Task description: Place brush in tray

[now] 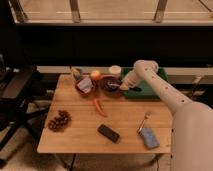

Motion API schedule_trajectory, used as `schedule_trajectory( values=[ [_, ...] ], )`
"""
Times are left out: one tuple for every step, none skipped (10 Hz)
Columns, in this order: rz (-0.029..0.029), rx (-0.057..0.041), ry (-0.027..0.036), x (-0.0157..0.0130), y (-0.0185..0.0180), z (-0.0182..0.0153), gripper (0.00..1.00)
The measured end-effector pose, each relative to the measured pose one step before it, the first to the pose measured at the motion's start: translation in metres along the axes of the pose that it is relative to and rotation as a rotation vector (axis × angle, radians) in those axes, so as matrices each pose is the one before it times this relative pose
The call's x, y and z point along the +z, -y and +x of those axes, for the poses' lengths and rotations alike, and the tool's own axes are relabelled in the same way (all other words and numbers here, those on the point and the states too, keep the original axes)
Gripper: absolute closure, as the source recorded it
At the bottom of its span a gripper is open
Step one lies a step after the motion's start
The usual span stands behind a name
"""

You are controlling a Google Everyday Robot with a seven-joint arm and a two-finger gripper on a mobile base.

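The arm reaches in from the right, and the gripper hangs low at the near left corner of the tray, just beside the maroon bowl. A slim dark streak right beside it, over the tray floor, is probably the brush; whether the gripper is clamped on it I can't tell. On the table nearer me lie a black block and a blue pad.

On your wooden table sit a green tray at the far right, a maroon bowl beside it, a second bowl, grapes, a black block and a blue pad. The gripper hovers at the tray's left edge.
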Motion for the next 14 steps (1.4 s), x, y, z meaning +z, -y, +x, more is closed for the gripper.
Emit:
schedule_trajectory(
  values=[
    [-0.00008, 0.0, 0.0, 0.00006, -0.00003, 0.0, 1.0],
    [0.00003, 0.0, 0.0, -0.00004, 0.00002, -0.00001, 1.0],
    [-0.00003, 0.00002, 0.00005, 0.0, -0.00001, 0.00001, 0.99],
    [0.00006, 0.0, 0.0, -0.00002, 0.00003, -0.00001, 0.93],
    [0.00003, 0.00003, 0.00005, 0.0, 0.00002, 0.0, 0.85],
    [-0.00004, 0.00009, 0.0, 0.00001, -0.00001, 0.00001, 0.73],
    [0.00011, 0.00004, -0.00004, -0.00004, 0.00007, 0.00001, 0.62],
    [0.00004, -0.00003, 0.00003, -0.00002, 0.00002, -0.00002, 0.53],
    [0.00007, 0.00006, 0.00004, 0.0, 0.00003, 0.0, 0.44],
    [0.00022, 0.00003, -0.00002, -0.00007, 0.0001, 0.00002, 0.32],
    [0.00028, 0.00011, 0.0001, -0.0001, 0.00013, -0.00003, 0.24],
    [-0.00041, 0.00019, 0.00023, 0.00009, -0.00015, 0.0, 0.2],
    [-0.00045, -0.00032, -0.00092, 0.00022, -0.00027, 0.00039, 0.2],
    [-0.00162, 0.00012, 0.00019, 0.00026, -0.00062, -0.00001, 0.2]
  ],
)
